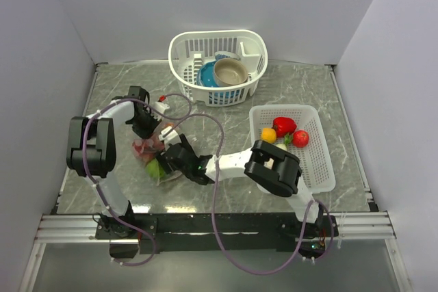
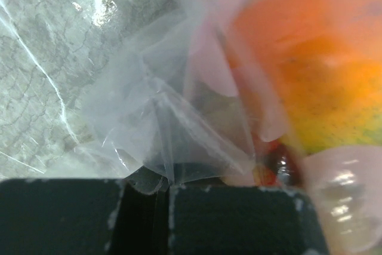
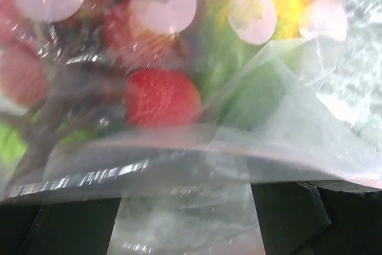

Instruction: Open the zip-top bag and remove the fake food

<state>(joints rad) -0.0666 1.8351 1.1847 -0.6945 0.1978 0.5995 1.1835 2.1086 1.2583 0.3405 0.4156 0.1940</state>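
Observation:
The zip-top bag (image 1: 152, 157) lies on the table between my two grippers, with fake food inside. My left gripper (image 1: 148, 128) is at the bag's far side, shut on a fold of clear film (image 2: 161, 129); its pads (image 2: 239, 219) nearly touch. An orange-yellow piece (image 2: 322, 76) shows through the film. My right gripper (image 1: 176, 158) is at the bag's near right side. Its fingers (image 3: 286, 213) stand apart and the bag's edge (image 3: 179, 159) lies across the gap. A red piece (image 3: 161, 97) and a green one (image 3: 239, 82) sit inside, just beyond.
A white mesh tray (image 1: 321, 169) at the right holds a red pepper (image 1: 283, 126), an orange piece (image 1: 269, 135) and a red piece (image 1: 300, 138). A white basket (image 1: 183, 66) at the back holds a blue bowl (image 1: 207, 75) and a tan bowl (image 1: 230, 71). Walls stand left, right and behind.

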